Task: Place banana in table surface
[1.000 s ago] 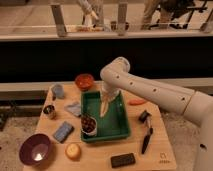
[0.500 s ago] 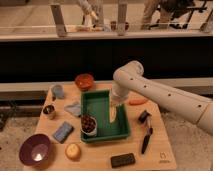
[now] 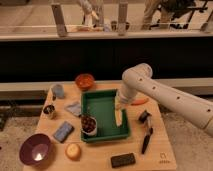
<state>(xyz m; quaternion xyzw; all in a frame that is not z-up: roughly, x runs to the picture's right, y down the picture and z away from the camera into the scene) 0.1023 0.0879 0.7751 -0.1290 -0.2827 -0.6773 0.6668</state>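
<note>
At the frame's centre, the banana (image 3: pixel 118 116) hangs over the right side of the green tray (image 3: pixel 102 106), farther right than half a second ago, its long axis near vertical, lower tip pointing down at the tray. Above it, the hand (image 3: pixel 119 104) grips its upper end. The counter (image 3: pixel 100 157) lies beneath.

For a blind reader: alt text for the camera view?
A white robot arm's gripper holds a banana upright over a green tray on a wooden table. Bowls and small items surround the tray.
</note>
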